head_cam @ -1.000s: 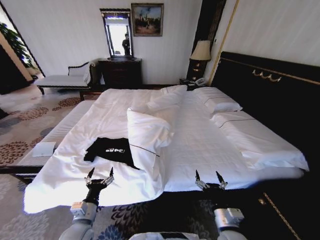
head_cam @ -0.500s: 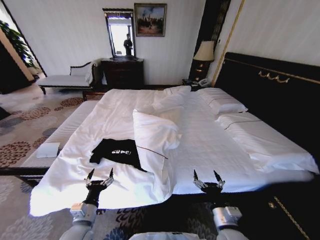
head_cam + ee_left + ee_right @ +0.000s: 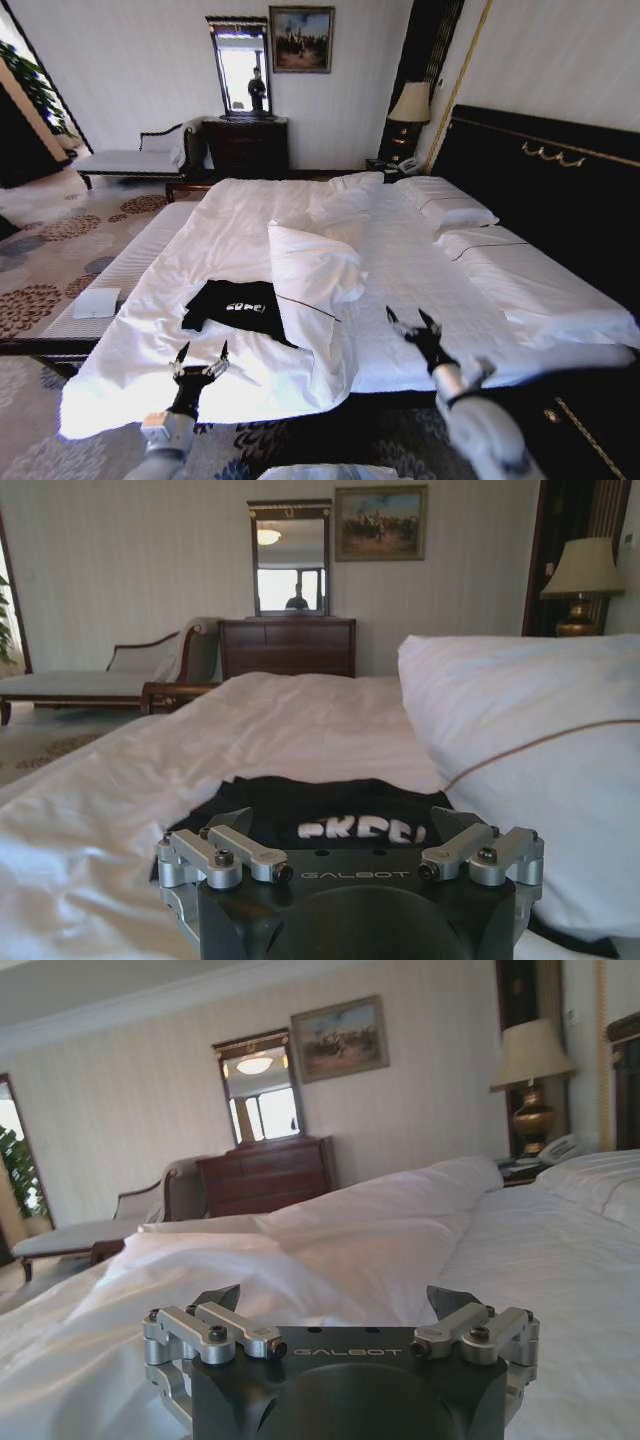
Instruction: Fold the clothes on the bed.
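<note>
T-shirt (image 3: 236,306) untouched; both grippers' fingers wide apart

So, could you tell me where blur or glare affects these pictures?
Head view: the right arm is smeared, and straight edges bow outward. Left wrist view: the mirror reflects a bright window, while the black T-shirt stays readable.
</note>
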